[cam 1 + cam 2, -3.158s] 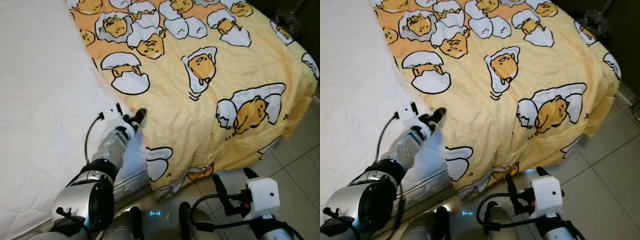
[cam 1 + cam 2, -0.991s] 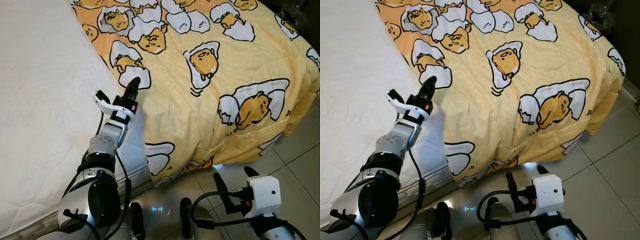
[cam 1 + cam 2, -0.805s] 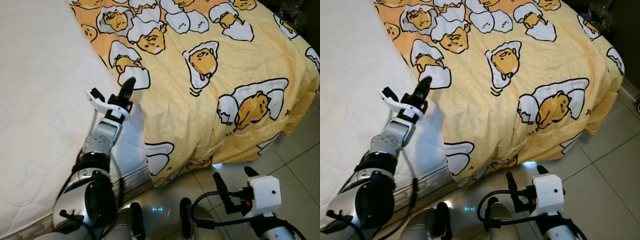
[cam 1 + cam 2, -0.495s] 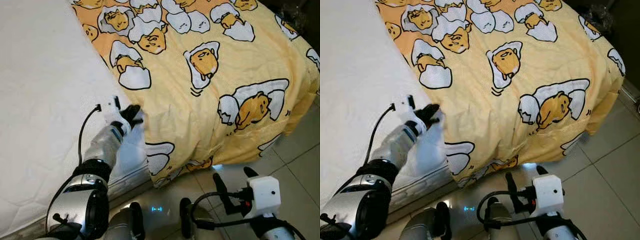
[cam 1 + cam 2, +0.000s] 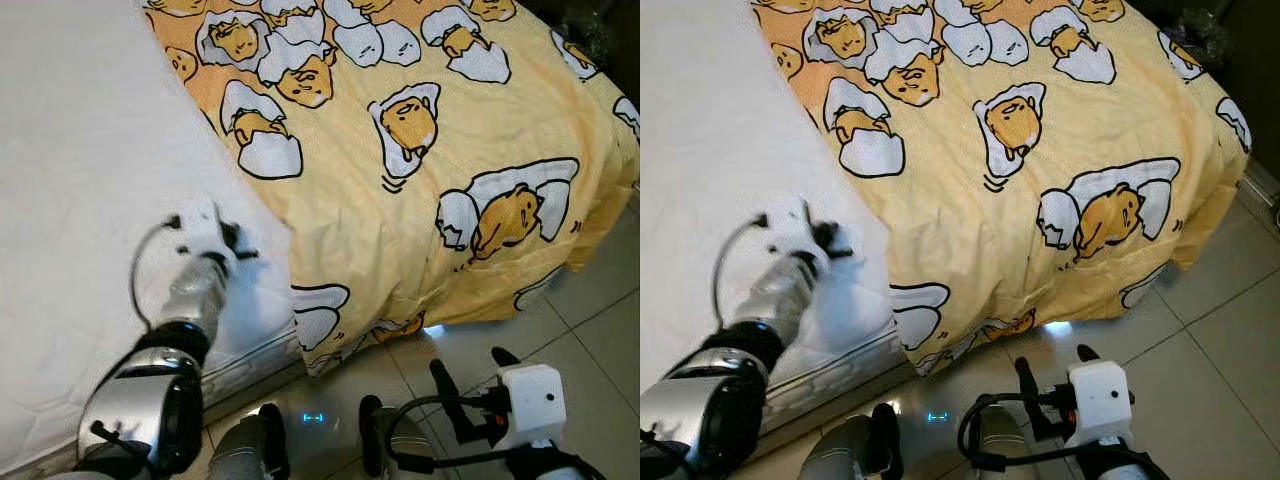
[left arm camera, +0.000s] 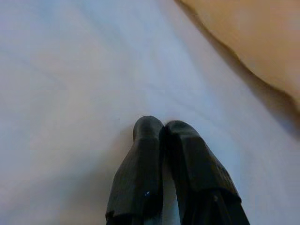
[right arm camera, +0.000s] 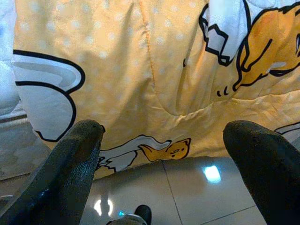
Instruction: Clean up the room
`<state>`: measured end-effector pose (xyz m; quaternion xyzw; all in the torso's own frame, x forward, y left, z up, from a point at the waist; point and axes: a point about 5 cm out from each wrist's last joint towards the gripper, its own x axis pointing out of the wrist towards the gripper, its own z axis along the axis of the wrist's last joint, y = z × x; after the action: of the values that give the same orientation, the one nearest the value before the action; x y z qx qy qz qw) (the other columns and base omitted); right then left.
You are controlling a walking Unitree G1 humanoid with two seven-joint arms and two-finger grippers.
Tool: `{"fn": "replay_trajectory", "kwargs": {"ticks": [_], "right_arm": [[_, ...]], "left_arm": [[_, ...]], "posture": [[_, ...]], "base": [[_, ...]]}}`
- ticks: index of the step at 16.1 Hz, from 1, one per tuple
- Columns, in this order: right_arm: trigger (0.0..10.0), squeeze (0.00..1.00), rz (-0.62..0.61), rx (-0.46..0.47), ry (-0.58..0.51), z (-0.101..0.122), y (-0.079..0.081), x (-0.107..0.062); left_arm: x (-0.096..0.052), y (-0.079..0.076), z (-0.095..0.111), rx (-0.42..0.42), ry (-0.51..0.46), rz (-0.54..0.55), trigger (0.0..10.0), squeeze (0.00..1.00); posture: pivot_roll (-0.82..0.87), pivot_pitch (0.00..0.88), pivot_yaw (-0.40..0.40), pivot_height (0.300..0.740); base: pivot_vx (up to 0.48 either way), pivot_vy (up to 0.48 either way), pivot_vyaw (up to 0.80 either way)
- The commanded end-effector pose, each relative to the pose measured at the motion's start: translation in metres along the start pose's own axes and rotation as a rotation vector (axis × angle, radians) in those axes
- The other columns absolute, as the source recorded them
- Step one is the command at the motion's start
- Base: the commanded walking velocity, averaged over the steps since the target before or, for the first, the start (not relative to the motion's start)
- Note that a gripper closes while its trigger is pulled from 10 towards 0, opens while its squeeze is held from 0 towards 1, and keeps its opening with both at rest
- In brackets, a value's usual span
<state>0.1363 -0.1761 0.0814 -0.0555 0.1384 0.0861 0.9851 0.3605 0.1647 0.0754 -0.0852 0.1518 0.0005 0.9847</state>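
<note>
Blanket (image 5: 450,150) spread over bed's right side, draped to floor | left gripper (image 6: 161,129) pressed closed on white mattress (image 5: 80,200) beside blanket edge | right gripper (image 7: 164,140) held wide over tiled floor (image 5: 590,320)

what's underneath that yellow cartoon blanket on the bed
The yellow blanket lies over the white mattress, which is bare beside the shut left gripper. Its edge hangs toward the tiled floor. Anything else beneath is hidden.

Even, fairly bright indoor light; left gripper (image 5: 228,240) motion-blurred; glare spots on glossy floor tiles (image 7: 213,173); dim top-right corner; left wrist view soft, unfocused
</note>
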Motion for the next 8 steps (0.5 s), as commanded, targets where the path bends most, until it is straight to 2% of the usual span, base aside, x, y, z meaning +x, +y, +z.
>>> {"fn": "replay_trajectory", "kwargs": {"ticks": [1, 2, 3, 5, 7, 8], "right_arm": [[10.0, 0.00, 0.006, 0.002, 0.017, -0.001, 0.001, -0.003], [10.0, 0.00, 0.007, 0.002, 0.017, -0.001, 0.001, -0.003], [10.0, 0.00, 0.009, 0.002, 0.018, -0.001, 0.002, -0.003], [10.0, 0.00, 0.008, 0.003, 0.021, -0.001, 0.002, -0.005], [10.0, 0.00, 0.006, 0.005, 0.023, -0.002, 0.003, -0.005], [10.0, 0.00, 0.005, 0.006, 0.023, -0.002, 0.003, -0.006]], "left_arm": [[-0.002, -0.019, -0.018, -0.013, 0.067, -0.092, 10.0, 0.00], [-0.002, -0.024, -0.019, -0.030, 0.068, -0.115, 10.0, 0.00], [-0.001, -0.037, -0.018, -0.070, 0.059, -0.165, 10.0, 0.00], [0.000, -0.051, -0.015, -0.134, 0.046, -0.213, 10.0, 0.00], [0.000, -0.060, -0.014, -0.198, 0.053, -0.242, 10.0, 0.00], [0.000, -0.063, -0.016, -0.256, 0.069, -0.248, 10.0, 0.00]], "posture": [[-0.32, 0.282, 0.011, 0.740], [-0.32, 0.282, 0.011, 0.740], [-0.32, 0.289, 0.008, 0.740], [-0.33, 0.292, 0.009, 0.740], [-0.33, 0.295, 0.012, 0.740], [-0.33, 0.295, 0.012, 0.740]], "base": [[0.000, 0.000, 0.00], [0.000, 0.000, 0.00], [0.000, 0.000, 0.00], [0.000, 0.000, 0.00], [0.000, 0.000, 0.00], [0.000, 0.000, 0.00]]}}
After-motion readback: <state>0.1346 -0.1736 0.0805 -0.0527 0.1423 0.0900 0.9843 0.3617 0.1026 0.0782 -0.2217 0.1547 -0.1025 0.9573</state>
